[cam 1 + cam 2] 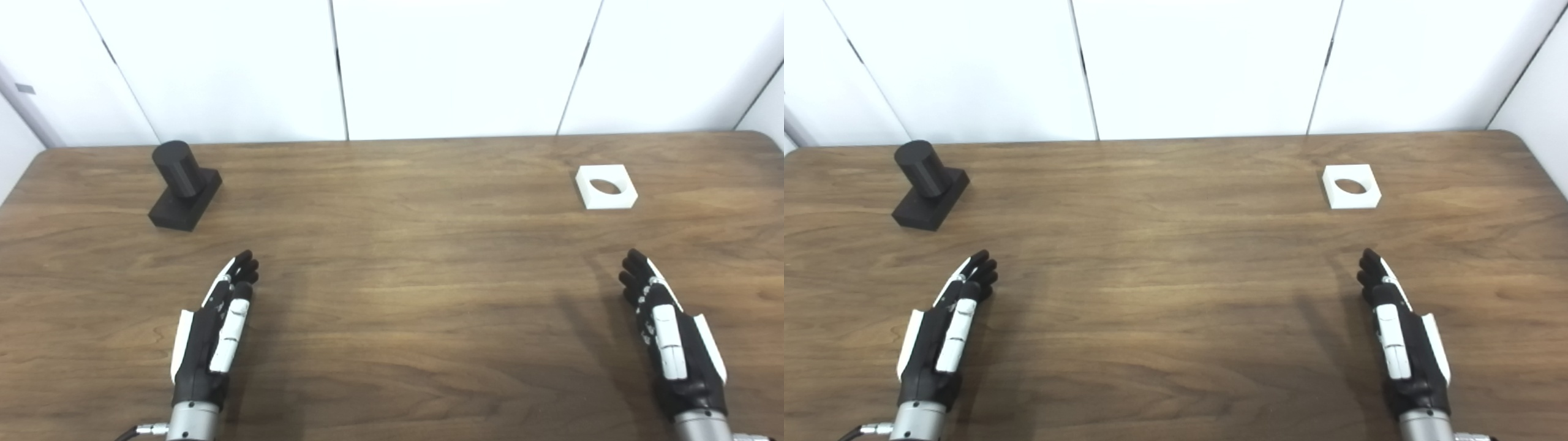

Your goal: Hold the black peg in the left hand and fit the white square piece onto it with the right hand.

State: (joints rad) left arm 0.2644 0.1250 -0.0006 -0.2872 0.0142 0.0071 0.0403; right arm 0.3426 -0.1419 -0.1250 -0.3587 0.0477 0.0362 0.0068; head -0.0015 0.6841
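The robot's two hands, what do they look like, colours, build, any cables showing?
Both the left hand and the right hand are black with glossy white plates along the fingers and the outer edge of the palm. Each sits on a silver metal cylindrical wrist cuff. A thin black cable with a metal connector leaves the left wrist. No markings or sleeves are visible.

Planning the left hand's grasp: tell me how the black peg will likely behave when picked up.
The black peg looks rigid, so it should not flex. Its round post on a flat rectangular base suggests it stands stably and will not roll. The smooth cylinder may slip in the fingers; the open left hand may hold better by the base.
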